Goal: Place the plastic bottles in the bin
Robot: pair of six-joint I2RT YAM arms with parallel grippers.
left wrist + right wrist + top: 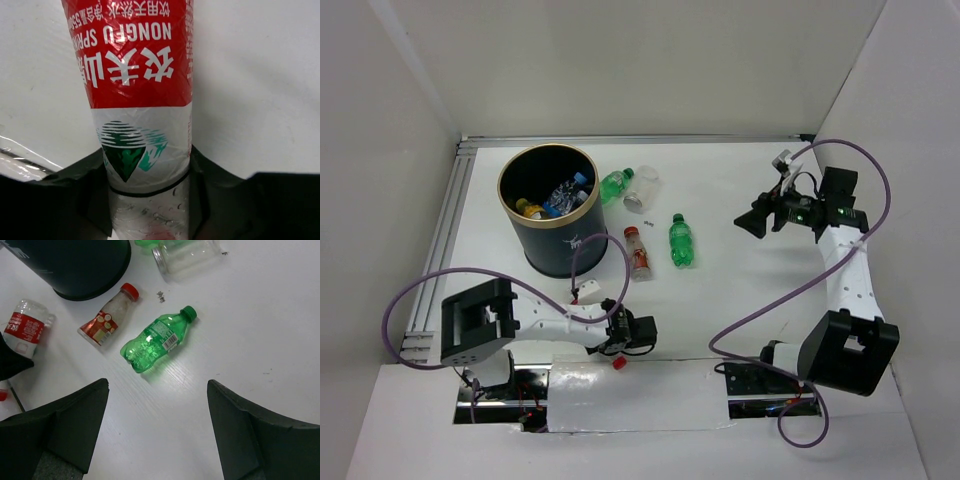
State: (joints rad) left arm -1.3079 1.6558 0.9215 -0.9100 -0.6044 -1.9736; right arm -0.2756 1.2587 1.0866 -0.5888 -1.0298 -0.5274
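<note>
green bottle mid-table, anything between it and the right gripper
Nothing visible. The green bottle lies on bare table before the open right gripper; the red-capped bottle lies apart to one side.

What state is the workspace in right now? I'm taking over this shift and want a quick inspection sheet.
Surface: white table.
Job's things: bin upright, bottles inside; lying loose: green bottle by bin, clear bottle, red-capped bottle, second green bottle.
Clutter: one tiny dark scrap.
Grippers: left gripper shut on water bottle; right gripper open, empty.
Cables: purple cable looped beside each arm.
Surroundings: white walls; metal rail on the left.
</note>
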